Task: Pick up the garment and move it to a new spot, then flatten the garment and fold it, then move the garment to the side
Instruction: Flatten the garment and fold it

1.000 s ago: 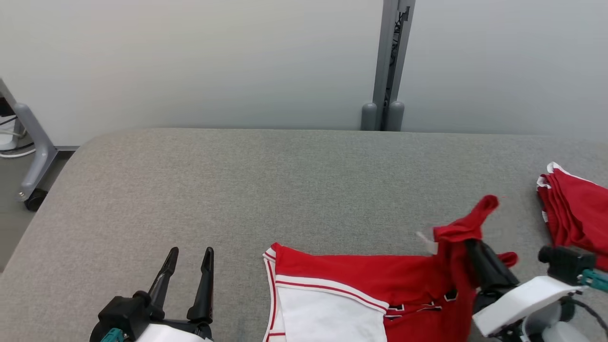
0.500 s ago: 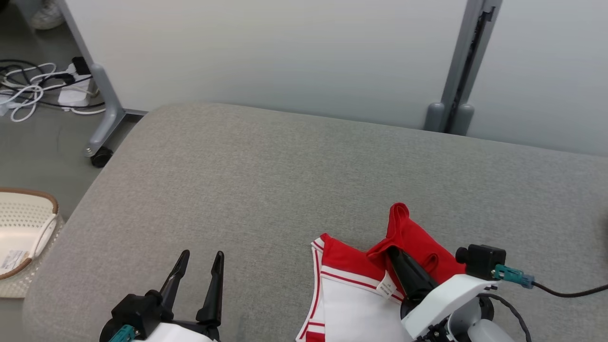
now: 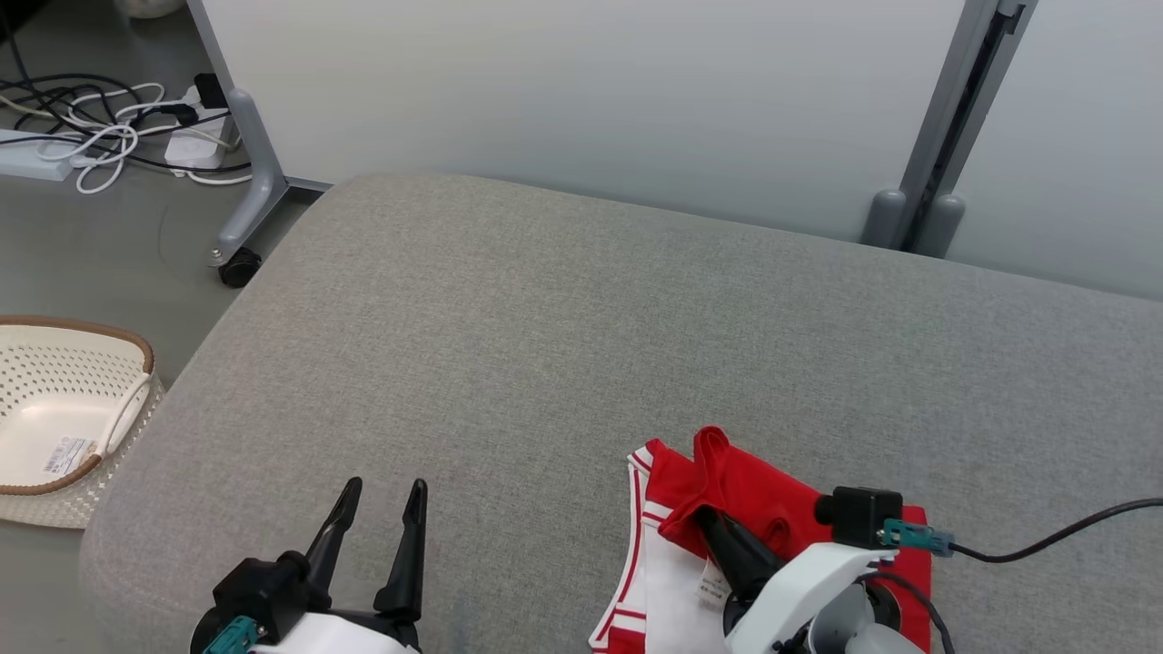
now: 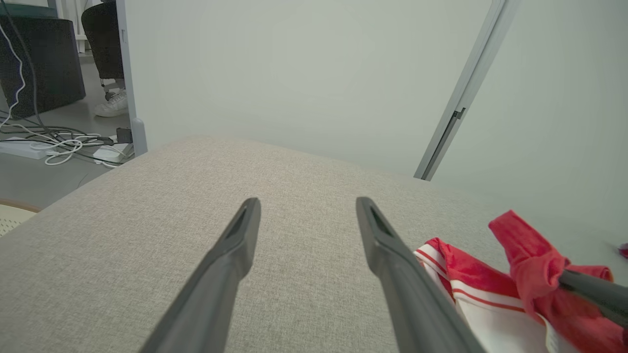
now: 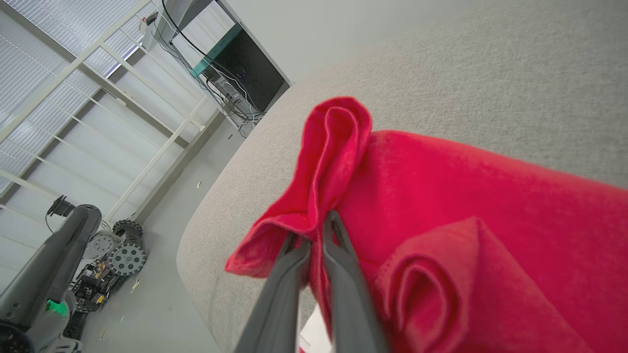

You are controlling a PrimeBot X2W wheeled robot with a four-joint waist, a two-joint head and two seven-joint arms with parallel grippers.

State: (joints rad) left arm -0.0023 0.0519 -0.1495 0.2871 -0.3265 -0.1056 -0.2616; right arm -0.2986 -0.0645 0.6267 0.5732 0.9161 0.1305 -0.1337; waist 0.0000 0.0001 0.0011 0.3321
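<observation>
Gripping a bunched red fold of the garment (image 3: 763, 495), the right pincer (image 3: 701, 516) is clamped shut on the cloth. Garment position: near edge of the bench (image 3: 545, 345), right of centre, one fold raised, white panel (image 3: 672, 590) lying flat. The left pincer (image 3: 383, 490) is spread wide and empty, over bare bench left of the garment. A basket (image 3: 86, 323) stands on the floor, far left.

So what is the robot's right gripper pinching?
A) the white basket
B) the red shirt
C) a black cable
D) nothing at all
B: the right gripper has its two fingers squeezed together on a bunched-up fold of the red shirt.
</observation>
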